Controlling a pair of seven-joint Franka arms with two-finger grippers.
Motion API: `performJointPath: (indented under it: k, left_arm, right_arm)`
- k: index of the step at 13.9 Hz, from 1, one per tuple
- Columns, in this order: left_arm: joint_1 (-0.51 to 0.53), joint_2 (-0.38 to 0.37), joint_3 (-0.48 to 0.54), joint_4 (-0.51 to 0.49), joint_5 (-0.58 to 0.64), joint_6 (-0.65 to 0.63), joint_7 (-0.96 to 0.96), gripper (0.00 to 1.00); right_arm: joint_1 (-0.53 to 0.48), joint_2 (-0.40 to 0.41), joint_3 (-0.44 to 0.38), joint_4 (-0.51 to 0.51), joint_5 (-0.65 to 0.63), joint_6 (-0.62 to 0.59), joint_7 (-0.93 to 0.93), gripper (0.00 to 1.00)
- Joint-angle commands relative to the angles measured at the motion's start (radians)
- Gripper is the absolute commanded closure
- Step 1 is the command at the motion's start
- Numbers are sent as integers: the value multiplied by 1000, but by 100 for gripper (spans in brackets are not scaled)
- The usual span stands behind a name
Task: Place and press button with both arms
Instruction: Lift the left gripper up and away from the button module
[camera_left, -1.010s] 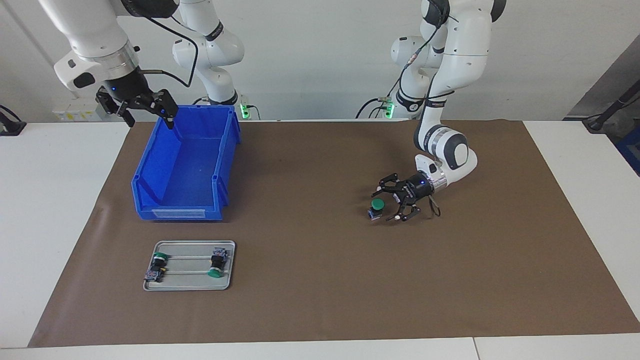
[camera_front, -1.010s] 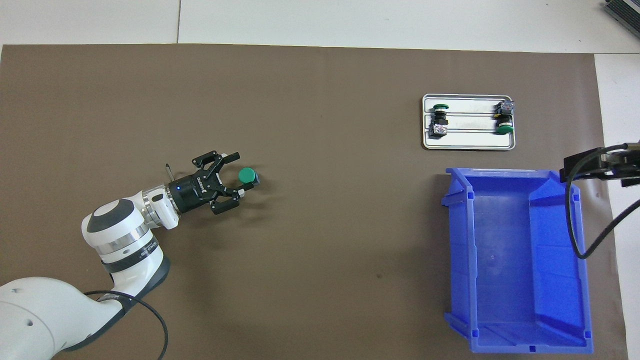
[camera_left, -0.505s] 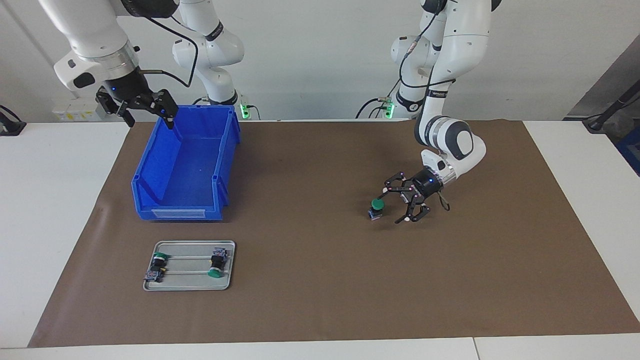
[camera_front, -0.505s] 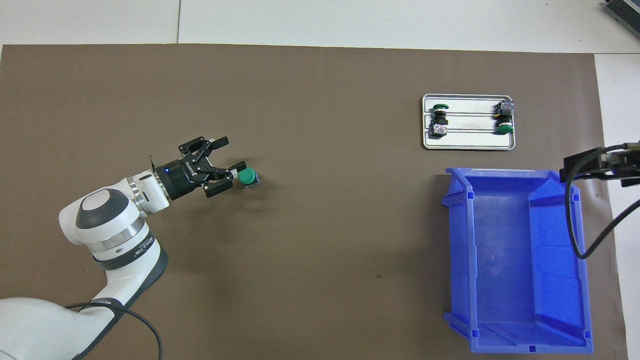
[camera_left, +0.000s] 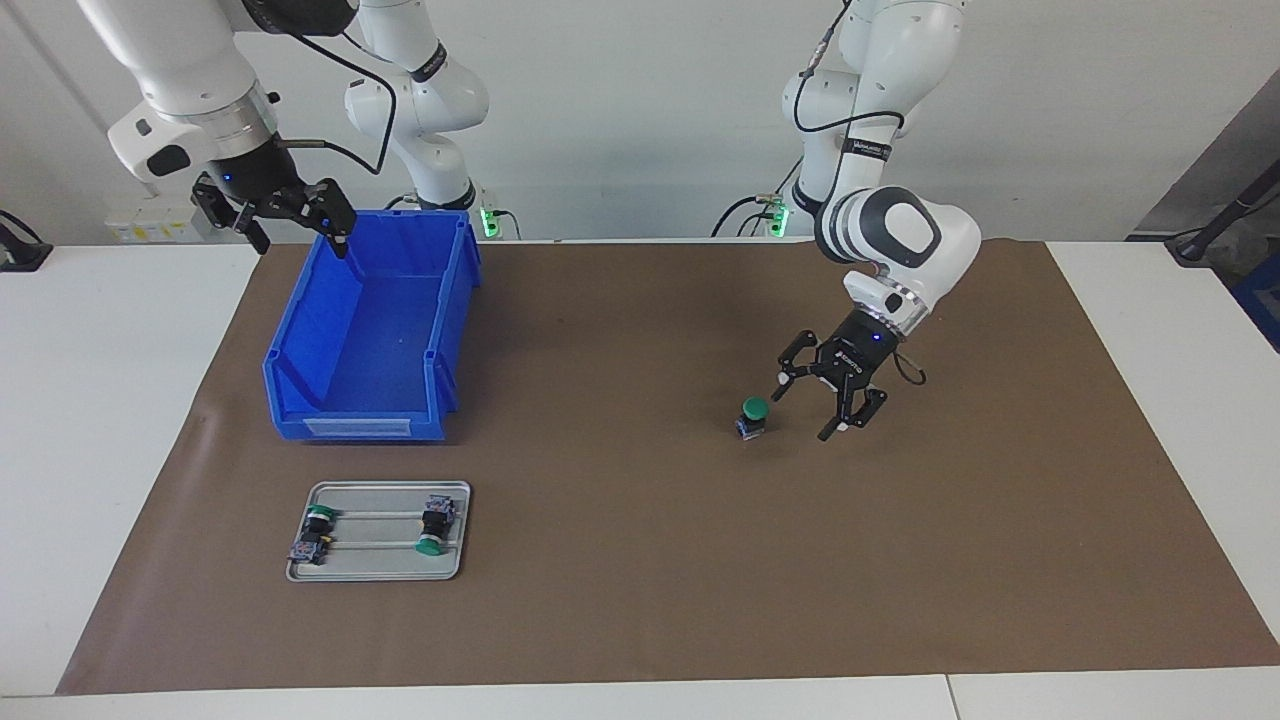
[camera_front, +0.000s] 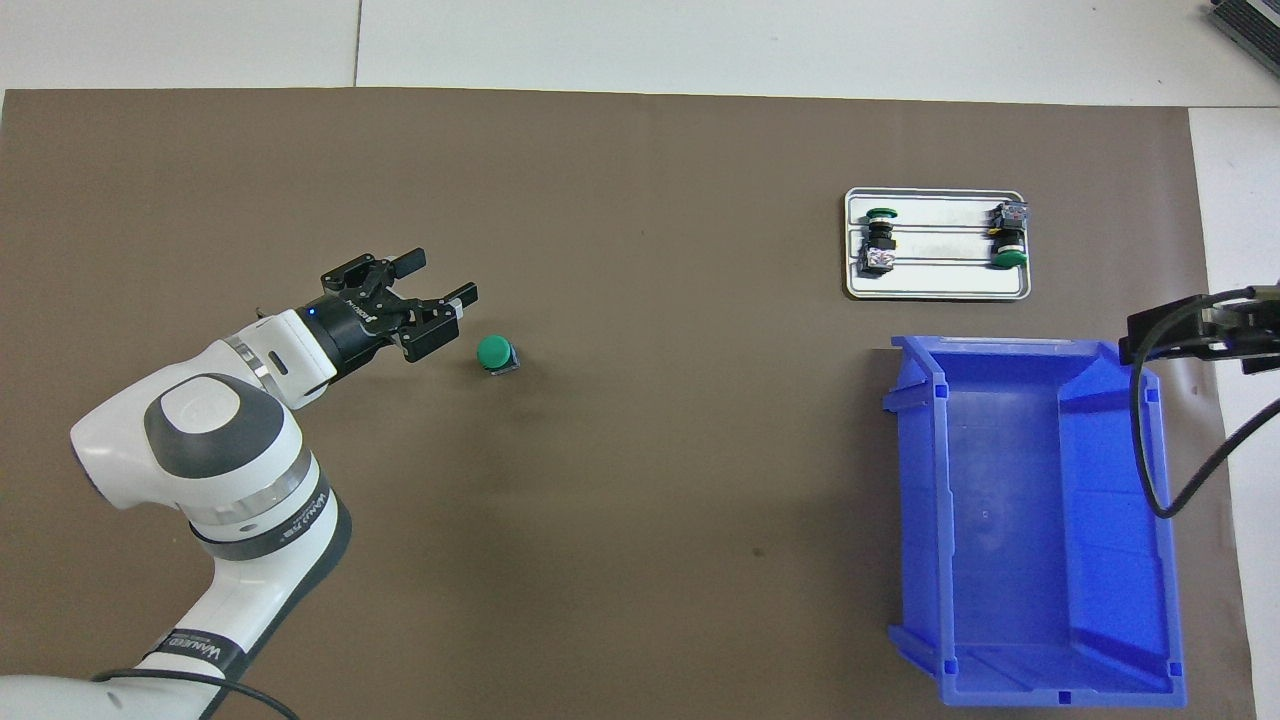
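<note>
Left gripper (camera_left: 803, 402) withdrawn; one button (camera_left: 753, 417), two arms.

button (camera_left: 753, 417) upright on mat (camera_left: 640, 600), two switches (camera_left: 372, 530) on tray (camera_left: 385, 572), tray beside bin (camera_left: 370, 330)

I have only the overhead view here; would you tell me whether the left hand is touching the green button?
Observer: No. In the facing view, the left hand is open and apart from the button, which stands free on the brown mat.
Operator: Thank you. Is the button upright?
Observer: Yes, its green cap is on top and its base is on the mat.
Operator: And the right hand, which I can barely see?
Observer: The right hand is open and holds nothing. It is raised above the rim of the blue bin, and that arm waits.
</note>
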Motion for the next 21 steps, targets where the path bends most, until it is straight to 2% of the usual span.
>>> performJointPath:
  k: [1, 6, 12, 17, 19, 21]
  left_arm:
    - [-2, -13, -63, 20, 17, 174, -86, 12]
    - [7, -18, -97, 64, 17, 338, -130, 10]
    - [10, 4, -92, 132, 19, 357, -130, 10]
    - [10, 19, -91, 145, 143, 355, -130, 9]
    - [22, 19, -86, 149, 180, 342, -129, 0]
    - [44, 21, -85, 152, 259, 328, -130, 0]
  right_arm:
    - [-15, -16, 8, -13, 16, -6, -30, 0]
    - [-16, -16, 8, -13, 16, -6, -30, 0]
    - [-15, -16, 8, -13, 16, -6, -30, 0]
    - [-15, -16, 8, -13, 16, -6, -30, 0]
    - [-15, -16, 8, -13, 16, -6, -30, 0]
    - [-15, -16, 6, -13, 16, -6, -30, 0]
